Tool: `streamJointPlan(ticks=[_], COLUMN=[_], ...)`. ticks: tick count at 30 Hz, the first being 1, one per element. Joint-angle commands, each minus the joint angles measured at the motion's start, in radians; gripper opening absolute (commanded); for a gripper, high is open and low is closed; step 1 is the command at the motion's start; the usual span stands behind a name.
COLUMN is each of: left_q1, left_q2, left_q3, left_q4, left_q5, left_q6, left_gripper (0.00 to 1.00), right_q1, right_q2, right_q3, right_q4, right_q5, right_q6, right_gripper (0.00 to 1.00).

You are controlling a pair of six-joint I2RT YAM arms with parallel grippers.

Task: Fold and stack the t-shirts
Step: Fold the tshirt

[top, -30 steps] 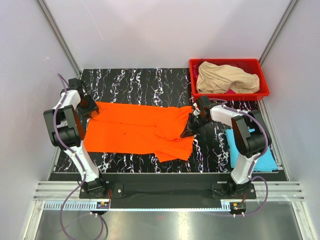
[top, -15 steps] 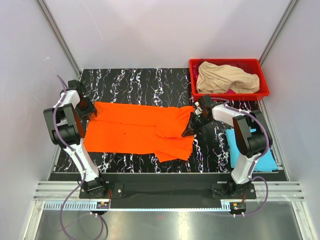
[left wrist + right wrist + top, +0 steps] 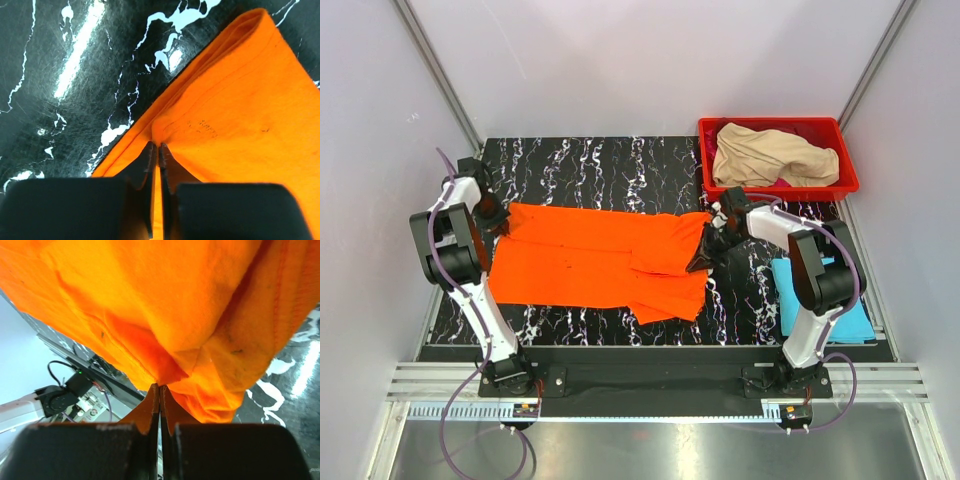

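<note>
Currently the orange shirt (image 3: 590, 262) lies spread flat across the black marbled table (image 3: 620, 160), between the two arms. The left gripper (image 3: 155, 150) has its fingers pressed together on the shirt's far left edge, pinching a small ridge of cloth. The right gripper (image 3: 159, 390) is likewise clamped on a bunched fold at the shirt's right end, where the cloth is lifted and drapes around the fingers. A beige shirt (image 3: 770, 155) sits heaped in the red bin (image 3: 848, 185) at the far right corner. A light blue shirt (image 3: 865, 325) lies on the table at the near right.

Handling judgement: the cloth is light, soft and limp. It will probably sag and wrinkle wherever unsupported. Take hold at hems or corners, both ends together, and keep the span taut. A shallow pinch may slip off.
</note>
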Motion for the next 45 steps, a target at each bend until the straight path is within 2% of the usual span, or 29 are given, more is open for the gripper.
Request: streamJointPlan(ticks=[1,7,12,19,27,37,45], left_q1=[0.002,-0.001,-0.009,-0.012,-0.010,0.006,0.019], left_q2=[-0.050,-0.058,-0.040,0.088,0.171,0.215,0.220], left_q3=[0.052,0.117,0.218,0.402,0.431,0.445,0.468], left_q4=[-0.011,-0.024,0.002,0.045,0.163,0.246,0.213], left_q5=[0.001,0.042,0.073,0.159,0.207,0.220,0.231], left_q6=[0.015,0.018,0.016,0.003,-0.051,-0.066,-0.053], left_gripper=[0.00,0.00,0.00,0.00,0.00,0.00,0.00], right_q1=[-0.038,-0.104,-0.135,-0.166,-0.186,-0.189,-0.190], right_q2=[-0.062,-0.027,0.099,0.281,0.498,0.634,0.654], right_q3=[0.095,0.294,0.497,0.871,1.261,1.381,1.428], right_q4=[-0.038,-0.102,-0.150,-0.225,-0.273,-0.034,-0.041], right_q5=[-0.009,-0.017,-0.020,-0.014,-0.012,-0.084,-0.130], right_q6=[-0.017,-0.020,-0.025,-0.010,-0.003,0.096,0.138], right_gripper=[0.00,0.00,0.00,0.00,0.00,0.00,0.00])
